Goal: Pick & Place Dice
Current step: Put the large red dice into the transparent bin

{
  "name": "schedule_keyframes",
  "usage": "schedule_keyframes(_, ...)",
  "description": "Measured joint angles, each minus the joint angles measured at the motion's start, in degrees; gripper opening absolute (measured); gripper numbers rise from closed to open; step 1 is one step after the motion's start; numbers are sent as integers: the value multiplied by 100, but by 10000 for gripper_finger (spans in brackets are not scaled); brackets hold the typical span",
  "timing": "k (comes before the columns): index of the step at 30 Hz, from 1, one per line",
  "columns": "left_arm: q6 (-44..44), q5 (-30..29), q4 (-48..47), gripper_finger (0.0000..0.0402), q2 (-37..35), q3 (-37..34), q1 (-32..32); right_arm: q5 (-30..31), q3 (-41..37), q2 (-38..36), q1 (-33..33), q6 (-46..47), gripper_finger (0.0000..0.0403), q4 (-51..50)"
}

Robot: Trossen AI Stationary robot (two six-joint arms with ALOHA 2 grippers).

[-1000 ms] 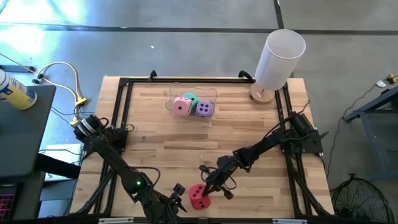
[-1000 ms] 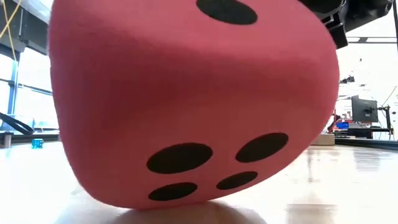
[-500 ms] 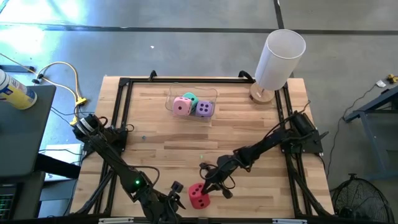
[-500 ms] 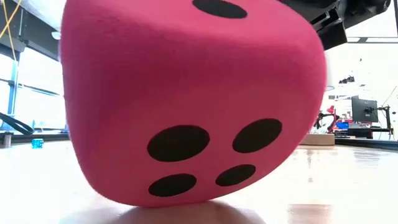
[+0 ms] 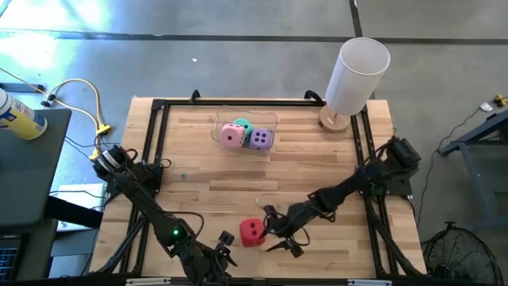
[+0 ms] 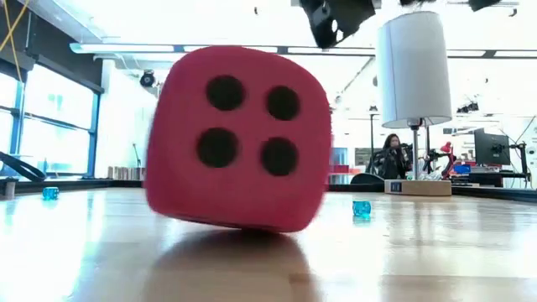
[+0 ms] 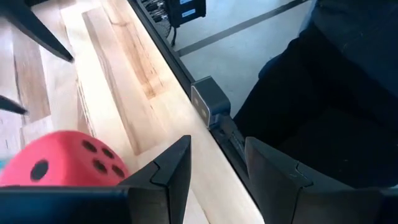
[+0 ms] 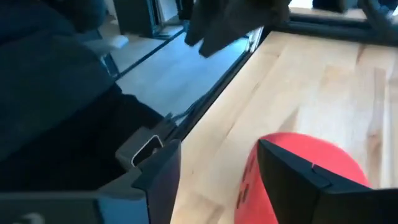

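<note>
the right gripper (image 5: 279, 236) has just let go: its fingers now stand apart, empty, beside the red die (image 5: 252, 231), which is loose but still tumbling on the table (image 5: 317, 167), well short of the other dice (image 5: 246, 135). the left gripper (image 5: 223, 255) waits nearby, partly open.

surface (image 5: 317, 171): pale wood planks, smooth, slight sheen. red die (image 5: 252, 232): soft matt foam look. frame rails (image 5: 155, 151): black metal. cylinder (image 5: 357, 75): matt white.
</note>
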Motion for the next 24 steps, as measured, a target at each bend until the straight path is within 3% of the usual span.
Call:
schedule_keyframes(6, 60, -4, 0, 144, 0, 0, 49, 1113, 10, -162, 230, -519, 202, -249)
schedule_keyframes(9, 26, -4, 0, 144, 2, 0, 50, 1390, 9, -162, 287, -542, 195, -206)
schedule_keyframes(18, -117, -4, 0, 144, 2, 0, 33, 1433, 11, -162, 284, -291, 187, -147)
schedule_keyframes(24, -128, -4, -2, 144, 2, 0, 50, 1128, 11, -162, 295, -228, 195, -102)
